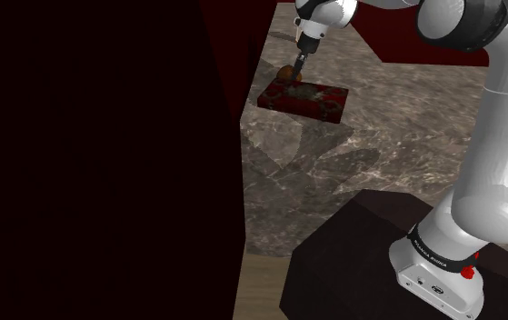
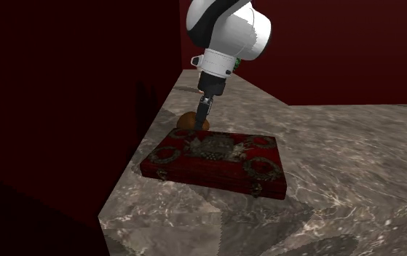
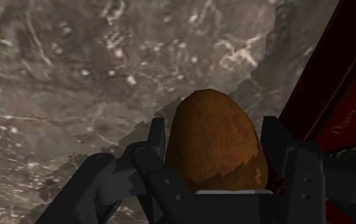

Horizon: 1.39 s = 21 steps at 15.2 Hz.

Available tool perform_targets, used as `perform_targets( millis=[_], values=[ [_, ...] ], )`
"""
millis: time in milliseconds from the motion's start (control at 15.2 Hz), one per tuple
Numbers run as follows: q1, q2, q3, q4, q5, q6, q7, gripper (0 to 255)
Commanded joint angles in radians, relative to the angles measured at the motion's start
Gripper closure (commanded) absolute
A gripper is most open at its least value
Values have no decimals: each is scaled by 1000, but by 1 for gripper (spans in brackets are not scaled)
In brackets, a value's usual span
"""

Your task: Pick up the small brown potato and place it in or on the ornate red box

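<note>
Veined grey-brown stone makes up the work surface, a countertop that ends in a straight edge toward the shoulder view's left, where a strip of pale floor shows below it. Nearest in that view sits the dark boxy stand, and from it the white arm rises and reaches across the counter. Further along the stone lies the ornate red box, low, flat and rectangular; in the second exterior view its lid carries dull metallic wreaths at the corners and a raised cluster in the middle, with small metal fittings on the side facing the camera. Just beyond the box, by its far corner next to the wall, is the small brown potato, just beside the box's edge and not on the lid. The black gripper comes down on it from above; in the wrist view the potato stands between the two fingers, which press against both of its sides, so the jaws are closed on it. Whether it rests on the stone or hangs just clear cannot be told. Beyond all this a dark red wall runs along the counter's edge, and another closes the far side
</note>
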Motion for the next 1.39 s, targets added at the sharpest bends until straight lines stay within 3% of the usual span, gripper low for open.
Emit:
perform_targets(
  millis=[0, 1320],
  values=[
    [1, -2, 0, -1, -1, 0, 1, 255],
    [-17, -20, -15, 238, -38, -246, 79, 255]
  ],
)
